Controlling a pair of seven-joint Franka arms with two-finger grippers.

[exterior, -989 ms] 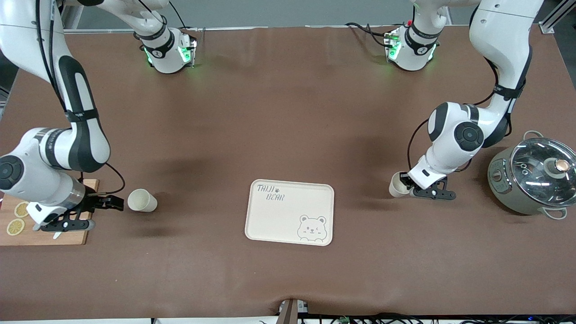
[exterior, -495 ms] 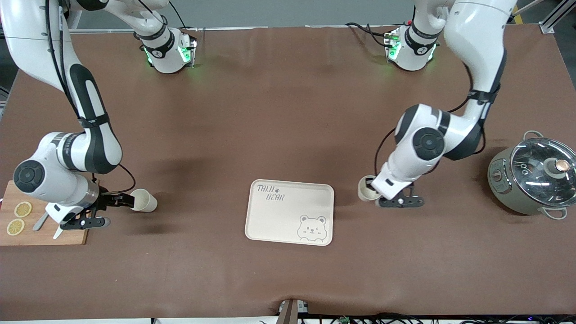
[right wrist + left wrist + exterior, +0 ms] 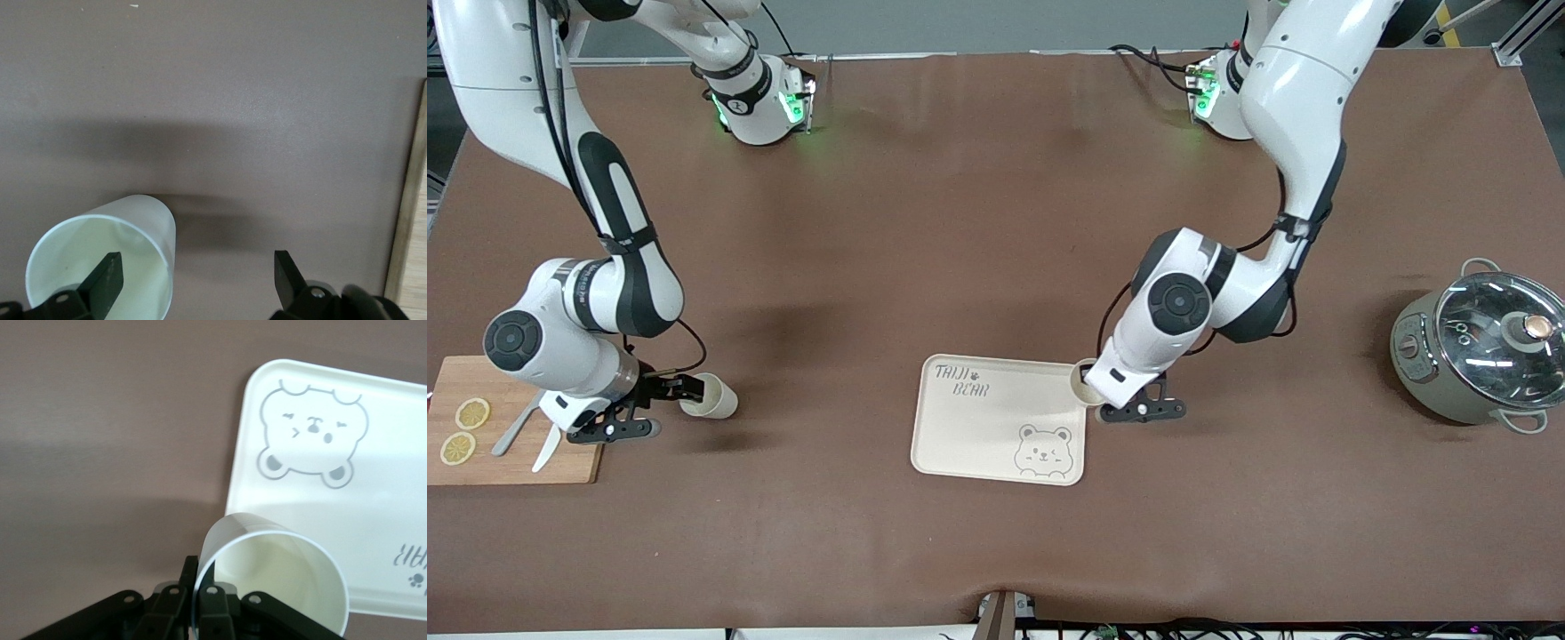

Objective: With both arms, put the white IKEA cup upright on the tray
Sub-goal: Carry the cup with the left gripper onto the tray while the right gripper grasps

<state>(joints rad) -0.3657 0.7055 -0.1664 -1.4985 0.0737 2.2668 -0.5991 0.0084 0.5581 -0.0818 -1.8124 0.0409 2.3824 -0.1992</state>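
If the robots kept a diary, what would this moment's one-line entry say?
left end effector: shut on cup, over tray edge | right end effector: open, one finger inside standing cup

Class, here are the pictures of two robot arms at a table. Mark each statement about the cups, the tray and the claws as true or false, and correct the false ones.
1. The left claw grips a white cup by its rim. True.
2. That cup is over the middle of the tray. False: it is over the tray's edge toward the left arm's end.
3. The right claw is open, with one finger inside the second cup. True.
4. The second cup stands on the cutting board. False: it stands on the table beside the board.
5. The pot has no lid. False: a glass lid covers it.
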